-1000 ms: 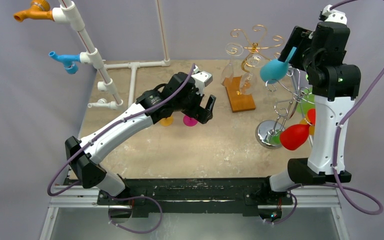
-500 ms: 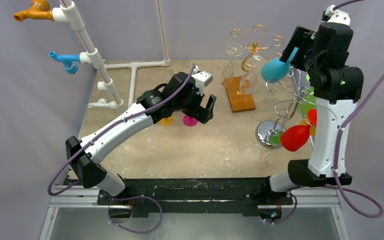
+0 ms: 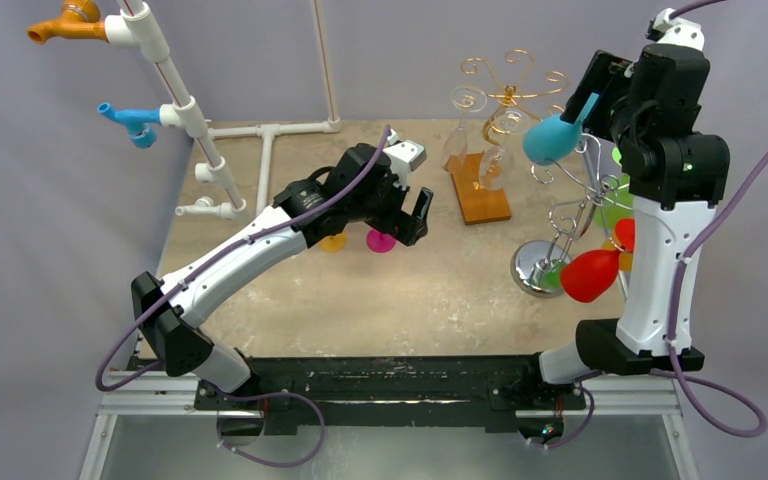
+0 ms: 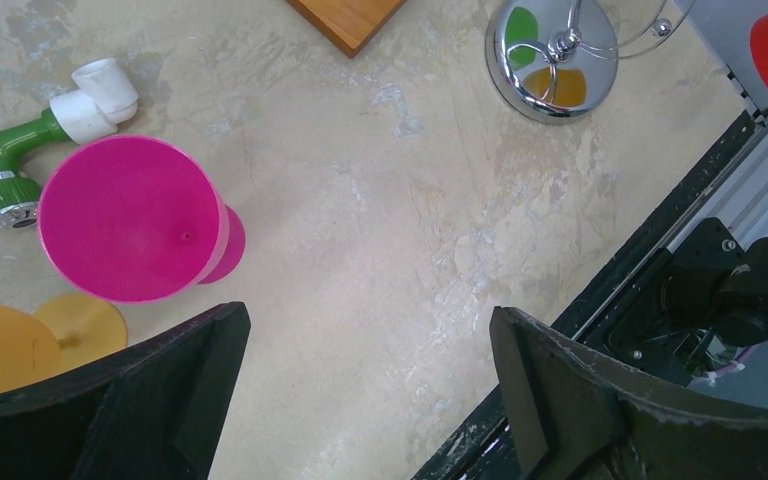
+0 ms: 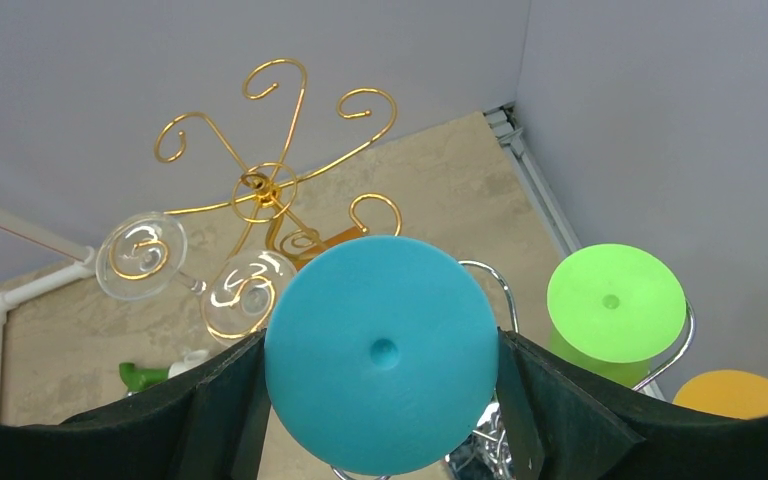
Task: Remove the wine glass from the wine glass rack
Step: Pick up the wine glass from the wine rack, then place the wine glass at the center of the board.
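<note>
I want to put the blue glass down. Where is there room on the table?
The widest bare patch of table lies at the near middle, between the pink glass and the silver rack base. It is crowded on the far right, around the silver rack.

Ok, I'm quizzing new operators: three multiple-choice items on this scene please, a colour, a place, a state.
1. The right claw holds a glass coloured: A red, B teal, C clear.
2. The pink glass is: A on the table, B hanging up, C in the right claw.
3. The left claw is: A gripping, B open and empty, C unseen.
Answers: B, the teal glass sits between its jaws; A, it rests on the table; B, nothing lies between its spread jaws.
</note>
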